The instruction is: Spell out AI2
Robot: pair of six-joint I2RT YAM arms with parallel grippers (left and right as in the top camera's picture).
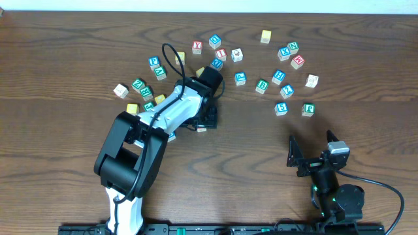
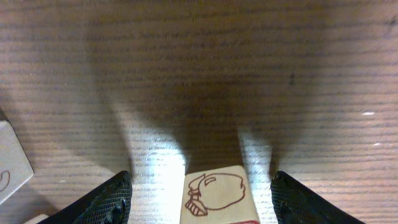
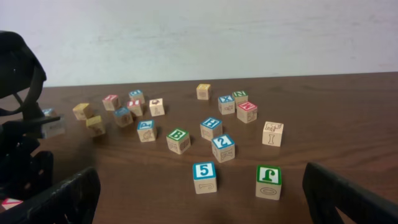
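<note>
My left gripper (image 2: pixel 200 186) is low over the table near the middle (image 1: pixel 206 121). It stands open around a wooden cube (image 2: pixel 216 198), with a gap on each side. The cube's facing side has a red line drawing, its top has a red edge, and its letter is hidden. A red-lettered I cube (image 1: pixel 221 53) sits among the far cubes. The blue 2 cube (image 1: pixel 287 91) stands right of centre, and is also seen upright in the right wrist view (image 3: pixel 223 147). My right gripper (image 1: pixel 312 155) rests wide open and empty near the front right (image 3: pixel 199 202).
Several more letter cubes lie across the far half of the table, including a blue 5 (image 3: pixel 204 177), a green J (image 3: pixel 268 180) and a green B (image 3: pixel 178 140). Another pale cube (image 2: pixel 12 163) lies just left of the left gripper. The left arm (image 1: pixel 157 121) covers some cubes.
</note>
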